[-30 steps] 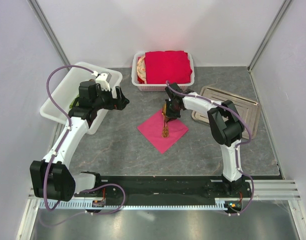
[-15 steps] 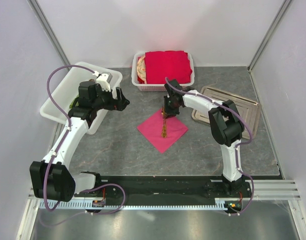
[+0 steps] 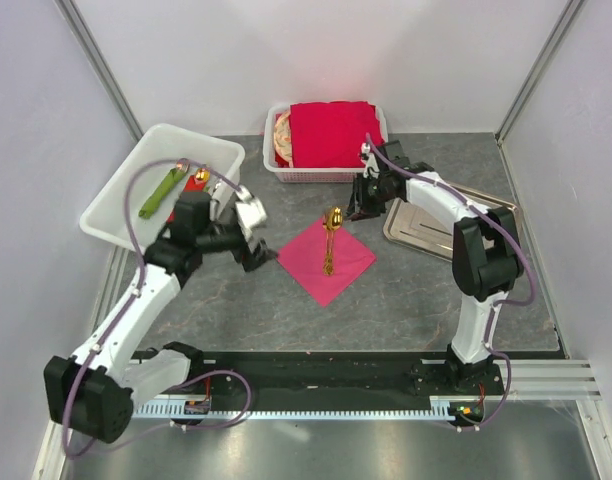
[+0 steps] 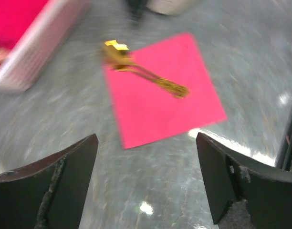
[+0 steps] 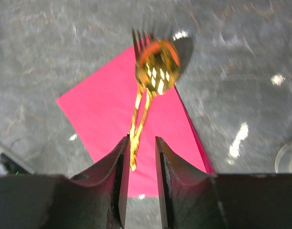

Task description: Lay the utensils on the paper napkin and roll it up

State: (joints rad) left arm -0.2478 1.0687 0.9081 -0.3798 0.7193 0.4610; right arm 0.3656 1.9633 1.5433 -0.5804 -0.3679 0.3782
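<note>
Nearest me, my left claw (image 3: 258, 236) hangs over the worktop (image 3: 406, 300) with its jaws wide apart and empty. It is just left of the paper napkin (image 3: 308, 264), which lies flat with the utensils (image 3: 329, 250) on it, the spoon (image 3: 333, 218) bowl toward the far corner. Beyond, my right claw (image 3: 361, 208) hovers off the napkin's far-right edge, fingers nearly together and gripping nothing, its arm crossing the metal tray (image 3: 486, 225). Farthest are the white tub (image 3: 111, 210) holding a green bundle (image 3: 158, 192) and the basket (image 3: 316, 175) with the red napkin stack (image 3: 331, 135).

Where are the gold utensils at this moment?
In the top view, the utensils lie on the paper napkin at mid-table, in front of the basket of red napkins.
</note>
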